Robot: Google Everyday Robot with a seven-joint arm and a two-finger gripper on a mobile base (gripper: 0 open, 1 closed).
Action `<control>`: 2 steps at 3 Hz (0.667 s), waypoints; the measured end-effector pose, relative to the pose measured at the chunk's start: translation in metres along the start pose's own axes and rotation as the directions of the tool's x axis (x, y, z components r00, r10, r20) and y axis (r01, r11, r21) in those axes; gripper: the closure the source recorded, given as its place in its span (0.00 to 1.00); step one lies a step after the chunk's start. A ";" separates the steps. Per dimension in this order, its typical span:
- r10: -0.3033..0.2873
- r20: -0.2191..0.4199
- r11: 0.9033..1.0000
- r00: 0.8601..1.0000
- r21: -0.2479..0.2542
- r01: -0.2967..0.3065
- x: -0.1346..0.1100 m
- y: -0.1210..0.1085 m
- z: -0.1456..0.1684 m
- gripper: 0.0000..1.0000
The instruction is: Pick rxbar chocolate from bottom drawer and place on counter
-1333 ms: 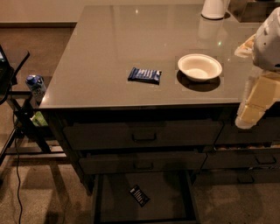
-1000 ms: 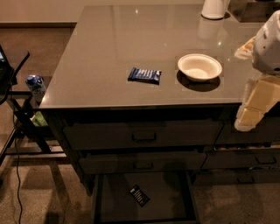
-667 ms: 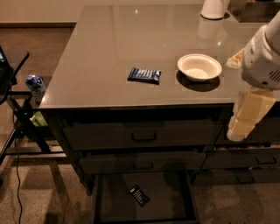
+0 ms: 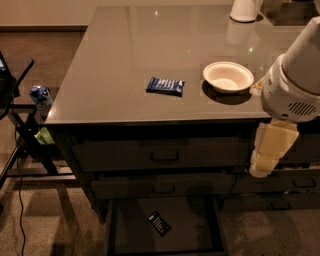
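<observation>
One rxbar chocolate [image 4: 159, 223] in the open bottom drawer [image 4: 192, 227], tool [image 4: 267, 150] off to the right

Rxbar chocolate lies flat on the drawer's dark floor, left of centre, turned at an angle, black wrapper w/ white print facing up; bottom drawer is pulled out beneath two shut drawers w/ handles [image 4: 164, 156]; tool hangs at the right, cream-coloured, under the arm's white housing [image 4: 295, 85], in front of the drawer fronts, approx level w/ the upper two, well apart from the bar; the tool is open; on the bench [image 4: 125, 55] a blue-wrapped bar [image 4: 165, 86] lies near the front edge, a white bowl [image 4: 228, 76] to its right, not touching; a white container [image 4: 245, 10] stands at the far edge, cut off by the frame; a can [image 4: 41, 97] sits left of the bench, lower down
</observation>
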State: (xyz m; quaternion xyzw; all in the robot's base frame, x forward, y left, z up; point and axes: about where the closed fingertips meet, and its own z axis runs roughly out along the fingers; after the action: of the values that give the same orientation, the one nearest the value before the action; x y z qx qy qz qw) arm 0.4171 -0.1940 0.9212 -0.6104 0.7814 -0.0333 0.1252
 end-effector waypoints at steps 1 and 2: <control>0.014 -0.020 0.999 1.000 -0.040 -0.015 0.004 0.023 0.024 0.00; 0.041 -0.042 0.991 0.998 -0.127 -0.046 0.007 0.069 0.077 0.00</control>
State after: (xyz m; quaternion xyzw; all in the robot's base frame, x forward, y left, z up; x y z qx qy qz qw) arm 0.3687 -0.1754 0.8316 -0.5991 0.7975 0.0075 0.0713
